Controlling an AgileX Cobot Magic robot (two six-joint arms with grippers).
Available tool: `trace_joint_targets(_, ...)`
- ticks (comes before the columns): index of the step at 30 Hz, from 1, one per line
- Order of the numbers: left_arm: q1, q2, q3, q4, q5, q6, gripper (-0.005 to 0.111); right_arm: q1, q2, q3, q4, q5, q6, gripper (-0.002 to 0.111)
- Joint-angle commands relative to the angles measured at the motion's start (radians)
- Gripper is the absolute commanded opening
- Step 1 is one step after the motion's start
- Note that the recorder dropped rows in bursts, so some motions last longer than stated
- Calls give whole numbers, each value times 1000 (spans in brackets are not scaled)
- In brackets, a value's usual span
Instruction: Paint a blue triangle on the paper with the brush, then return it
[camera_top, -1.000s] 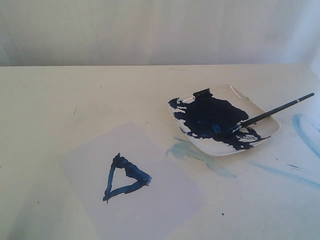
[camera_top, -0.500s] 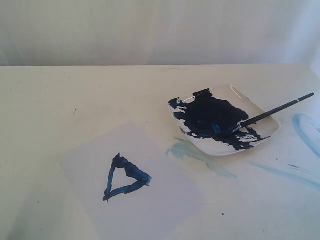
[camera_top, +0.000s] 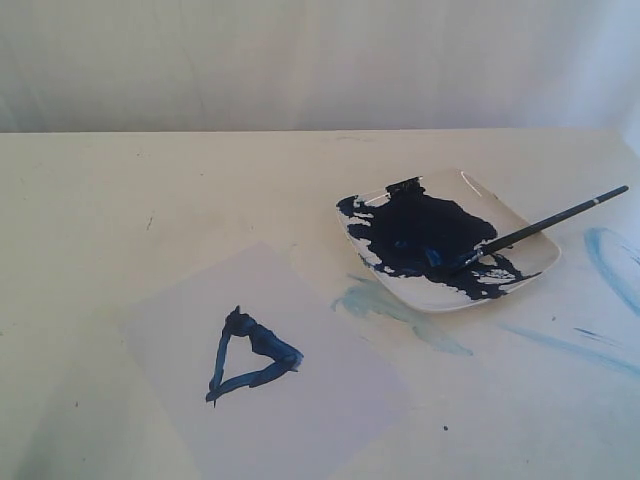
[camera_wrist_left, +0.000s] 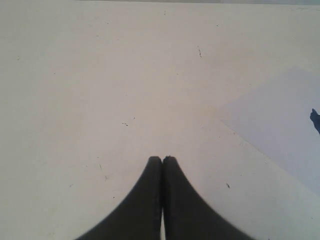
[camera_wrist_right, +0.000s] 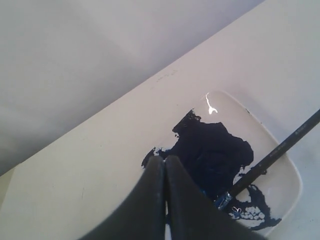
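Observation:
The blue triangle (camera_top: 250, 357) is painted on the paper (camera_top: 300, 410), which lies at the front left of the table. The brush (camera_top: 545, 226) rests with its tip in the dark paint on the white square plate (camera_top: 525, 265), its handle sticking out past the right rim. No arm shows in the exterior view. My left gripper (camera_wrist_left: 162, 159) is shut and empty above bare table, with a corner of the paper (camera_wrist_left: 280, 125) beside it. My right gripper (camera_wrist_right: 164, 158) is shut and empty, pointing toward the plate (camera_wrist_right: 287, 182), apart from the brush (camera_wrist_right: 272, 157).
Pale blue paint smears (camera_top: 395, 310) mark the table between plate and paper, and more streaks (camera_top: 610, 262) lie at the right edge. A white wall or curtain (camera_top: 300, 60) stands behind the table.

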Motion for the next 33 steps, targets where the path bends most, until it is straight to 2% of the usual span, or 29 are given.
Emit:
trace_joint_targets(1, -4, -3, 3, 1, -3, -7, 0, -4, -160, 3, -17, -132, -11, 0)
trace_joint_targets(10, -4, -3, 3, 1, -3, -7, 0, -4, -984, 3, -11, -832, -11, 0)
trace_joint_targets(14, -4, -3, 3, 1, -3, -7, 0, -4, -1179, 4, -5, -1031, -5, 0)
trace_joint_targets(16, -4, -3, 3, 1, -3, -7, 0, -2, -1202, 21, -5, -980, -5, 0)
trace_joint_targets(18, -4, -3, 3, 1, -3, -7, 0, 39, -1211, 79, -82, -777, -5, 0)
trace_joint_targets(21, -4, -3, 3, 1, -3, -7, 0, 98, -1246, 144, -255, -572, -9, 0)
trace_joint_targets(24, -4, -3, 3, 1, -3, -7, 0, 187, -1295, 222, -295, -422, -9, 0)
trace_joint_targets(28, -4, -3, 3, 1, -3, -7, 0, 333, -1368, 345, -372, -447, 5, 0)
trace_joint_targets(33, -4, -3, 3, 1, -3, -7, 0, 491, -1464, 533, -445, -652, 213, 0)
